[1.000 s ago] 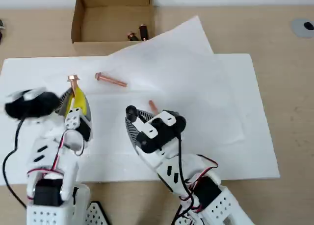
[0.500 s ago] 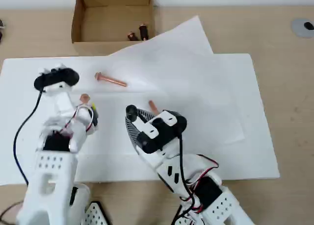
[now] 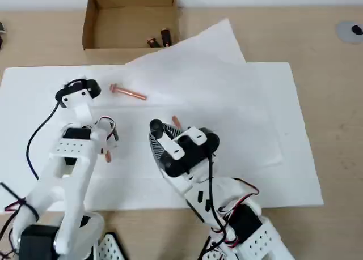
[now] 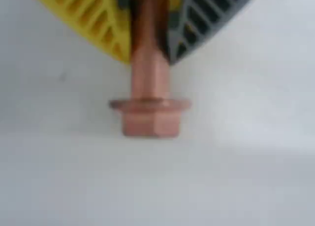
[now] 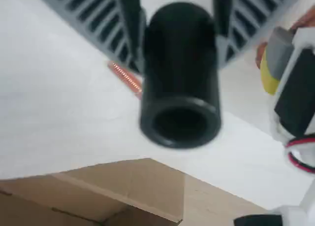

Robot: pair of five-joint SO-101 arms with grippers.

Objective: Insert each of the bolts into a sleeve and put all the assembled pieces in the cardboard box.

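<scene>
Left gripper (image 4: 147,56) has swung its clamped bolt (image 4: 150,115) round; right gripper (image 5: 179,44) pinches the sleeve (image 5: 179,95). Best to line bolt and bore up squarely.

The brown cardboard box (image 3: 88,28) sits at the far edge of the wooden worktop (image 3: 329,101), behind the white paper sheets (image 3: 255,130). Two assembled bolt-and-sleeve pieces (image 3: 160,39) lie in its near right corner. A loose copper flanged bolt (image 3: 129,92) lies on the sheets before the box. My left hand (image 4: 150,48) pinches a second copper bolt (image 4: 150,103), left of my right hand (image 5: 179,53), which grips a black cylindrical sleeve (image 5: 179,88). A third copper bolt (image 3: 176,122) lies just behind that sleeve.
</scene>
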